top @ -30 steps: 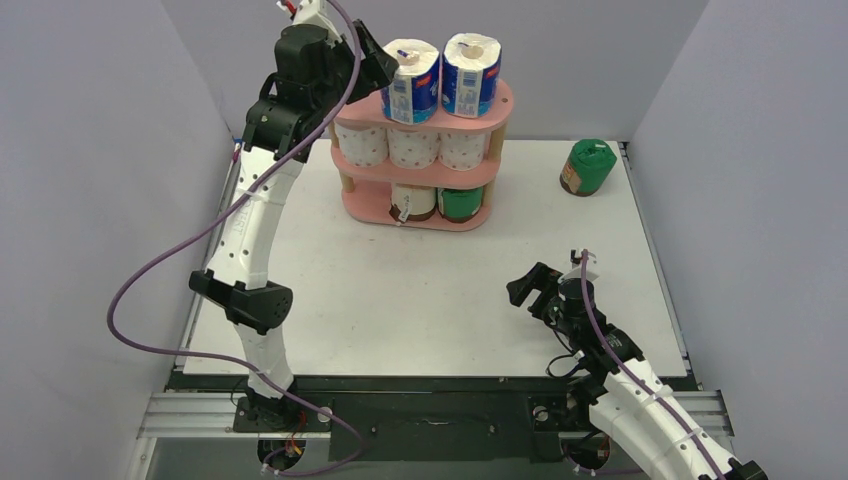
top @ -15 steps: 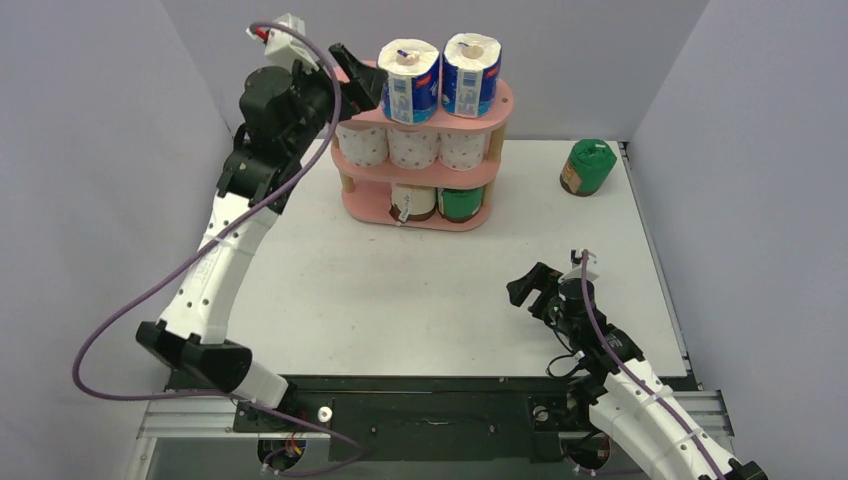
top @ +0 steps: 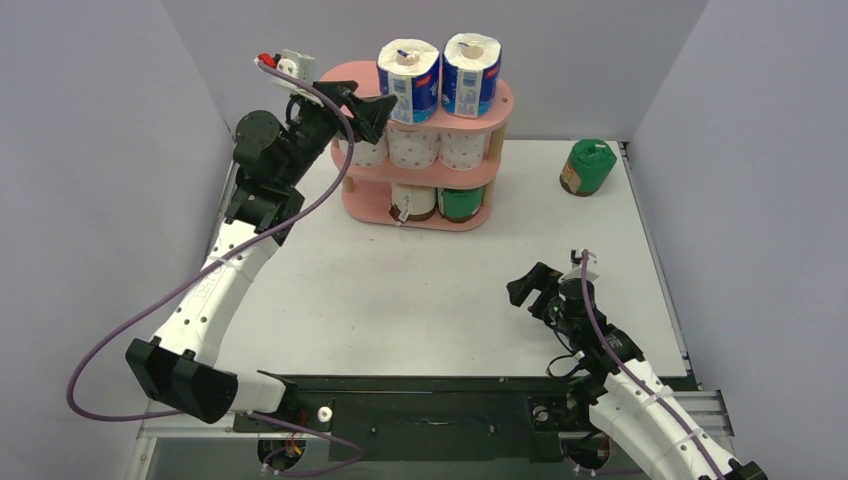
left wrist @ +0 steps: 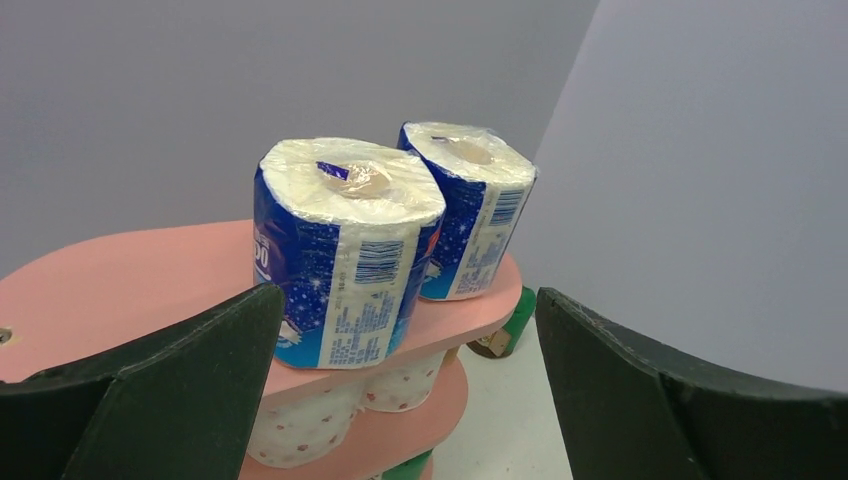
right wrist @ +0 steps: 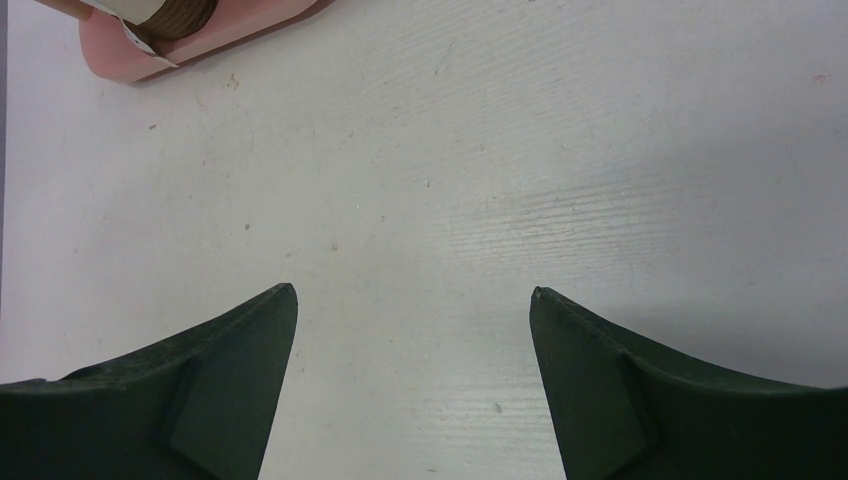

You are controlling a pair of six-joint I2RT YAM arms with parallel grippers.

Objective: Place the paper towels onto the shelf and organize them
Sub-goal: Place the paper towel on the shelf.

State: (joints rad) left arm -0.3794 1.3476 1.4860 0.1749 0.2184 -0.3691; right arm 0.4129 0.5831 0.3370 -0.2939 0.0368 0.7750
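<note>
The pink shelf (top: 505, 100) stands at the back of the table. Two blue-and-white paper towels (top: 409, 80) (top: 471, 72) stand on its top board. Three pink-dotted rolls (top: 413, 148) fill the middle tier. A brown roll (top: 413, 200) and a green roll (top: 460, 203) sit on the bottom tier. Another green roll (top: 586, 167) stands on the table at the back right. My left gripper (top: 375, 108) is open and empty, just left of the near blue roll (left wrist: 345, 250). My right gripper (top: 530, 290) is open and empty over the table (right wrist: 420, 150).
In the left wrist view the top board (left wrist: 130, 280) is bare to the left of the blue rolls. Grey walls close in the left, back and right. In the right wrist view the shelf's bottom board (right wrist: 230, 35) shows at the top left.
My left arm has dropped its elbow and drawn the open gripper toward the front and slightly back from the near blue roll, which stays on the top board. The right arm has not moved.
</note>
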